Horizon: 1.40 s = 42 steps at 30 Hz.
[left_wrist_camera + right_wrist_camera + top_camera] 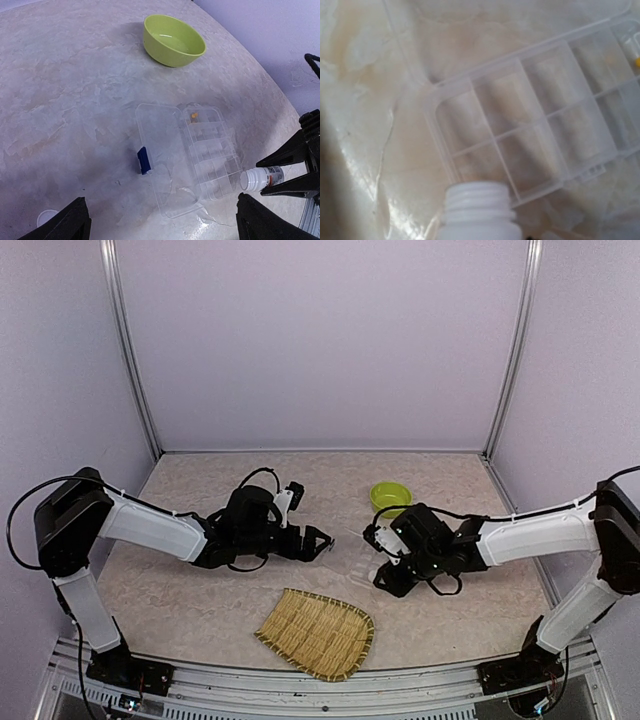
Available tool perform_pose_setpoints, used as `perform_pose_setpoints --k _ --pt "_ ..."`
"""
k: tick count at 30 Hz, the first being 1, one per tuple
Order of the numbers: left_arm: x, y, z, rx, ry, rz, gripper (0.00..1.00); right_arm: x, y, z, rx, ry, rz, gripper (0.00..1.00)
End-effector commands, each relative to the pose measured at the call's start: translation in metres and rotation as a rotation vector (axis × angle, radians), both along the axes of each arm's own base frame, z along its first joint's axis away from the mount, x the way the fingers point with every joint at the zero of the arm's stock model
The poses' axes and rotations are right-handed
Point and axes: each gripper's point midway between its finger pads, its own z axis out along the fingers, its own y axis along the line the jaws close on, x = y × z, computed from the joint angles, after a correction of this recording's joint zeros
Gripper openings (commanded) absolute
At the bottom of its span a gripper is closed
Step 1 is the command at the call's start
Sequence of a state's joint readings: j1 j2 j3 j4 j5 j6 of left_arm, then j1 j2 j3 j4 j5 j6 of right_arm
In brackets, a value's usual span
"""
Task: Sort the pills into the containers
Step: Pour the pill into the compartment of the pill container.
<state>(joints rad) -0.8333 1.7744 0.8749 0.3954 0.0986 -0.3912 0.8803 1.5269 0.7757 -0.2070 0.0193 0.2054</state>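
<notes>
The containers are one clear organiser box [210, 150] lying open on the table, its lid [160, 150] flat to the left with a blue latch [144, 160]. Two orange pills [194, 116] sit in a far compartment; a yellow pill [637, 62] shows at the right wrist view's edge. My right gripper [265, 177] is shut on a white, uncapped pill bottle [252, 179], tipped sideways with its mouth [477, 200] at the near end of the compartments [535, 120]. My left gripper [165, 227] hangs wide open above the table, left of the box, holding nothing.
A lime-green bowl [173, 40] stands beyond the box. A woven bamboo tray [318, 633] lies near the front edge between the arms. A small white round cap [46, 218] rests on the table by my left finger. Walls close in the back and sides.
</notes>
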Motion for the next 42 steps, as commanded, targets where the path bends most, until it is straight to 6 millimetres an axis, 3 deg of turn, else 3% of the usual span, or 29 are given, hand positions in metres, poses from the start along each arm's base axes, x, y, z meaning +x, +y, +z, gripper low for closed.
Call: perform_pose_setpoints --k 1,42 --pt "-0.004 -0.005 0.0 -0.004 -0.011 -0.025 0.99 -0.003 -0.007 -0.008 -0.057 0.051 -0.004 0.08" --pt "-0.005 -0.006 -0.002 -0.001 -0.007 -0.03 0.99 -0.003 -0.006 0.009 -0.173 0.135 0.023 0.08"
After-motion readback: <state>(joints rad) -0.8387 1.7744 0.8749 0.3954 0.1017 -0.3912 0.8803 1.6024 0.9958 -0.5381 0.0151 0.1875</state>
